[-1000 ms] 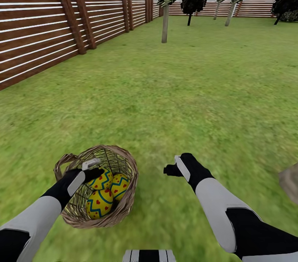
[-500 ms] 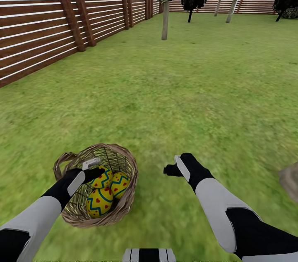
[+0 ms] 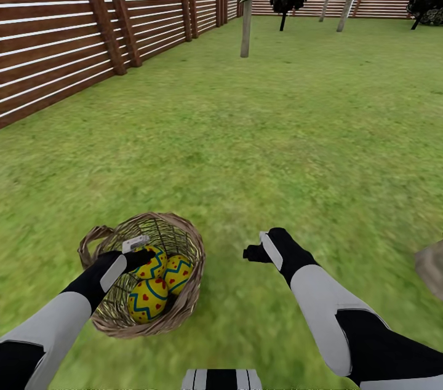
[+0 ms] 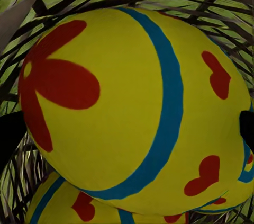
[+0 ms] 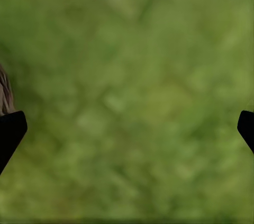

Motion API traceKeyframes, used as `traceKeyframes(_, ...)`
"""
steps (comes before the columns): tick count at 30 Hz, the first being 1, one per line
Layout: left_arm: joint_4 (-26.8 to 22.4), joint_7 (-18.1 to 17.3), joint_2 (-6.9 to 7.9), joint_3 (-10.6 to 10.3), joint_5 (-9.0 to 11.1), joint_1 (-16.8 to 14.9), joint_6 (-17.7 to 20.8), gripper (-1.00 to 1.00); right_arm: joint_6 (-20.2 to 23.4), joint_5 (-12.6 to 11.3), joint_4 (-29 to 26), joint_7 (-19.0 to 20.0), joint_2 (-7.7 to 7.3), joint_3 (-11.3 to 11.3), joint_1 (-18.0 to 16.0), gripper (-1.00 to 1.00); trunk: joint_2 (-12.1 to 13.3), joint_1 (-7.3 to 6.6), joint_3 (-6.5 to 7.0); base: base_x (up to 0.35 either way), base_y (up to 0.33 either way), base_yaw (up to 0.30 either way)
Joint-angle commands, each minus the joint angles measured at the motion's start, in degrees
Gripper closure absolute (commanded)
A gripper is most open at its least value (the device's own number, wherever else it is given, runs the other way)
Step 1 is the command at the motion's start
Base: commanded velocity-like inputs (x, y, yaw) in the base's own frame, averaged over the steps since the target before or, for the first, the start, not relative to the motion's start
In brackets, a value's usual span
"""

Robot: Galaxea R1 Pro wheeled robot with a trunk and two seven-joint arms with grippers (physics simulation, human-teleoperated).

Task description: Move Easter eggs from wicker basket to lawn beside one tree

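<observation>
The lawn (image 3: 295, 131) spreads wide and flat, fenced (image 3: 55, 33) on the robot's left, with a thin-trunked tree (image 3: 246, 27) far ahead and a grey-brown stump-like shape (image 3: 432, 267) at the right edge of the head view. On the grass close to the robot's left side sits the wicker basket (image 3: 184, 291), all 3 Easter eggs (image 3: 161, 282) inside it, packed touching one another.

The left gripper (image 3: 143, 253) is down inside the basket rim, right at the rearmost egg (image 4: 132, 107). In the left wrist view that egg lies straight ahead between the 2 dark fingertips (image 4: 8, 134), which stand wide apart at either side of it; the jaws are spread and I judge nothing is grasped yet, though whether the pads touch the shell I cannot tell. The egg's long axis appears to run crosswise to the line of reach, roughly from one fingertip to the other, and the blue band wraps around its girth.

The right gripper (image 3: 257, 250) hangs over bare grass well apart from the basket, its fingertips (image 5: 10, 131) parted and empty. The left arm is clearly the nearer one for this egg.
</observation>
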Motion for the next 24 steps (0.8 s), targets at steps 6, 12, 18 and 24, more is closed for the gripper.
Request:
traceKeyframes(6, -0.1, 0.4, 0.08, -0.5, 0.6, 0.0, 0.2, -1.0, 0.2, -0.5, -0.1, -0.5, 0.06, -0.3, 0.0, -1.0, 0.0, -0.01, -0.05, 0.0, 0.0, 0.0)
traceKeyframes(12, -0.1, 0.4, 0.08, -0.6, 0.6, 0.0, 0.2, -1.0, 0.2, -0.6, -0.1, -0.5, 0.06, -0.4, 0.0, -1.0, -0.1, 0.07, -0.71, 0.0, 0.0, 0.0)
traceKeyframes(18, -0.1, 0.3, 0.08, -0.6, 0.6, 0.0, 0.2, -1.0, 0.2, -0.5, -0.1, -0.5, 0.06, -0.3, 0.0, -1.0, -0.1, 0.07, -0.71, 0.0, 0.0, 0.0)
traceKeyframes(24, -0.1, 0.3, 0.08, -0.6, 0.6, 0.0, 0.1, -1.0, 0.2, -0.5, -0.1, -0.5, 0.06, -0.3, 0.0, -1.0, -0.1, 0.07, -0.71, 0.0, 0.0, 0.0)
